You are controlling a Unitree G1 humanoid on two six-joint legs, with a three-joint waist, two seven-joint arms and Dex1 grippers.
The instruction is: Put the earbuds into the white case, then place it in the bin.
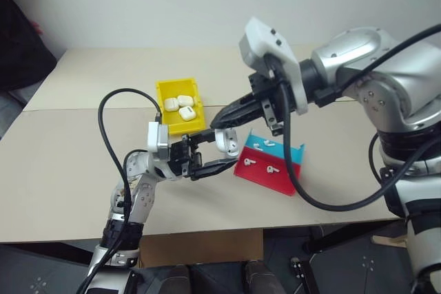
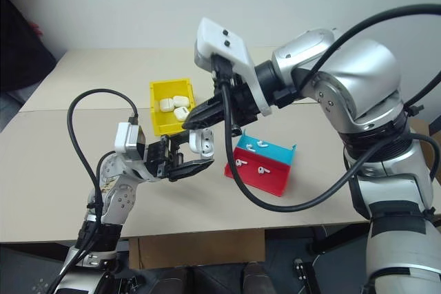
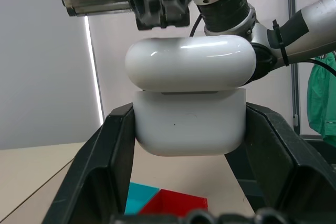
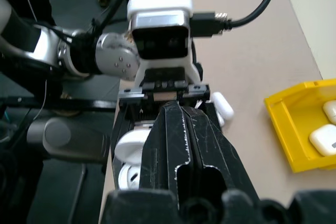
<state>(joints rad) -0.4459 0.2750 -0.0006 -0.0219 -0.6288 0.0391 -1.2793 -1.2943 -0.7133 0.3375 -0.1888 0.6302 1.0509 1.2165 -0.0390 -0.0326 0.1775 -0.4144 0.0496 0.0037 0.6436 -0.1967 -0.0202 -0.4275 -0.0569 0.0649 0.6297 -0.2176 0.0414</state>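
On a beige table [image 1: 83, 170], the left gripper [image 1: 207, 155] clamps the open case [image 1: 227, 140] just in front of the bin [image 1: 180, 107], the right gripper [image 1: 222, 119] pinched shut at its lid, earbuds [image 1: 258, 160] already in the case, closing and binning ahead.

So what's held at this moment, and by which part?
The left gripper clamps the white case by the two sides of its lower body, lid open. The right gripper is shut above it, holding nothing that can be seen.
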